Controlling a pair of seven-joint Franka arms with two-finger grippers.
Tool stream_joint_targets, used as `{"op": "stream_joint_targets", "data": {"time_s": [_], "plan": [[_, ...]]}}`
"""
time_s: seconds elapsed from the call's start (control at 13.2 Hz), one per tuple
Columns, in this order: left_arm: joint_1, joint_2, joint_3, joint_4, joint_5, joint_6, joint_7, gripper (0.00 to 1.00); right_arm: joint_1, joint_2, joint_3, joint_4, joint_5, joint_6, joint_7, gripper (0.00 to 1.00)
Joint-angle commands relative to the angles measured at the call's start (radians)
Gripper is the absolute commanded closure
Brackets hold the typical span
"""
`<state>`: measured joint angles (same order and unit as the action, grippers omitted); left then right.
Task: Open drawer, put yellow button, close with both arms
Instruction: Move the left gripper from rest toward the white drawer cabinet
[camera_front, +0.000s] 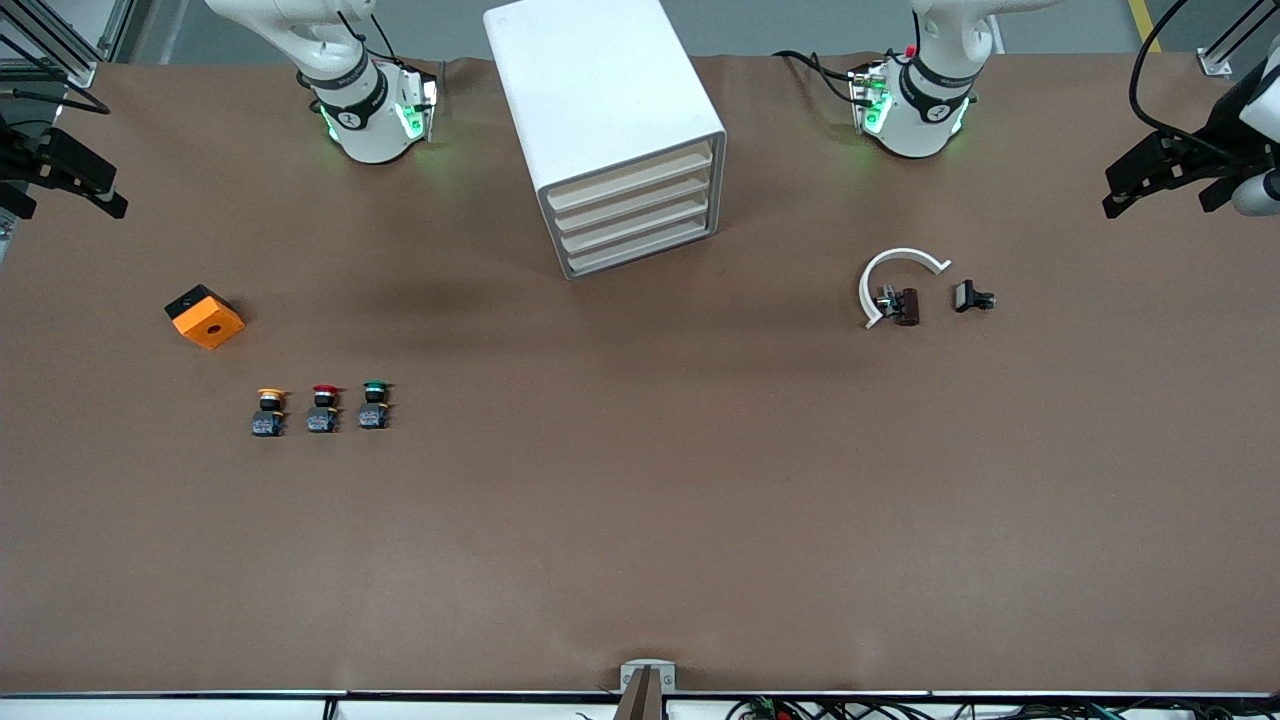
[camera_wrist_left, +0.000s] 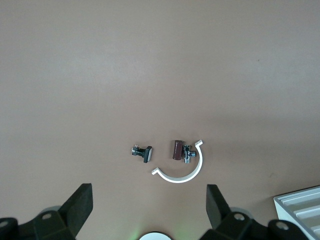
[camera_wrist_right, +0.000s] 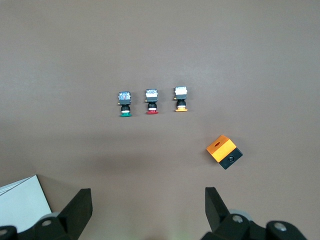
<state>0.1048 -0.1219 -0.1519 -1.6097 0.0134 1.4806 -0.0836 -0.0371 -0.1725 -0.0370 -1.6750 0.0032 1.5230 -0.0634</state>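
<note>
Front view, 9 to 3 o'clock: my right gripper (camera_wrist_right: 147, 196), fingers wide, hangs above the right arm's end of the table. The yellow button (camera_front: 268, 411) ends the three-button row at 9 o'clock. The drawer (camera_front: 628, 172) is shut; I should catch only its front and pull straight toward 5 o'clock. My left gripper (camera_wrist_left: 149, 195), equally wide, waits above the left arm's end. Only the front view shows all the drawer fronts.

An orange box (camera_front: 205, 317), red-capped button (camera_front: 322, 408) and green-capped button (camera_front: 374, 404) are seen near each other; a white curved clip (camera_front: 893, 275) is placed well apart from the orange box.
</note>
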Motion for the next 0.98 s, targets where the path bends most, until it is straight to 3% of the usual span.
{"op": "stream_joint_targets", "data": {"time_s": [0.0,0.38,0.91], "plan": [[0.003,0.01,-0.005,0.028,0.016,-0.025,0.013,0.0,-0.02,-0.028,0.012,-0.029,-0.006,0.005,-0.004,0.0],[0.003,0.066,-0.003,0.076,0.016,-0.023,0.018,0.0,-0.02,-0.033,0.012,-0.032,0.004,0.003,0.043,0.0],[-0.076,0.186,-0.021,0.076,0.002,-0.013,-0.004,0.0,-0.021,-0.031,0.011,-0.032,0.008,0.005,0.054,0.0]]}}
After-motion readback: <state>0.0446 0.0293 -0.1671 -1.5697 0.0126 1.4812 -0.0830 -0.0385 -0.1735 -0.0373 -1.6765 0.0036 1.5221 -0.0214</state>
